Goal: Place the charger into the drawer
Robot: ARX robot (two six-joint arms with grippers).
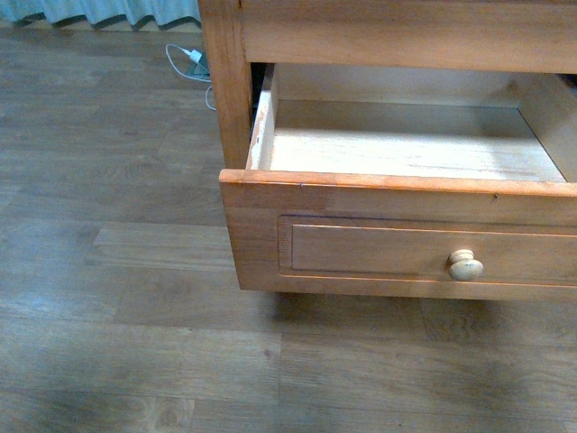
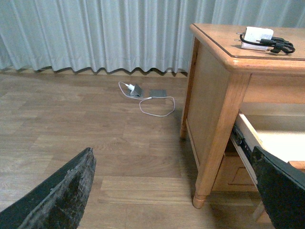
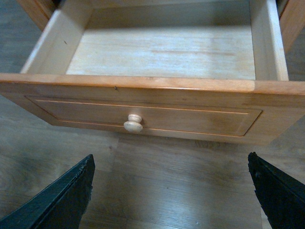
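Drawer (image 3: 190,114) open, empty, just ahead of right gripper (image 3: 170,156). Both grippers spread, holding nothing. Charger (image 2: 279,45) on desktop (image 2: 224,40) beyond left gripper (image 2: 171,151); pickup likely next: reach, close on plug.

I see a grey-brown plank floor (image 1: 108,298) running back to pale pleated curtains (image 2: 95,33) that hang down to it. An orange-brown wooden table (image 2: 209,90) stands on turned legs. A white plug (image 2: 129,88) with a looping cable lies near the curtains. The light is soft and even.
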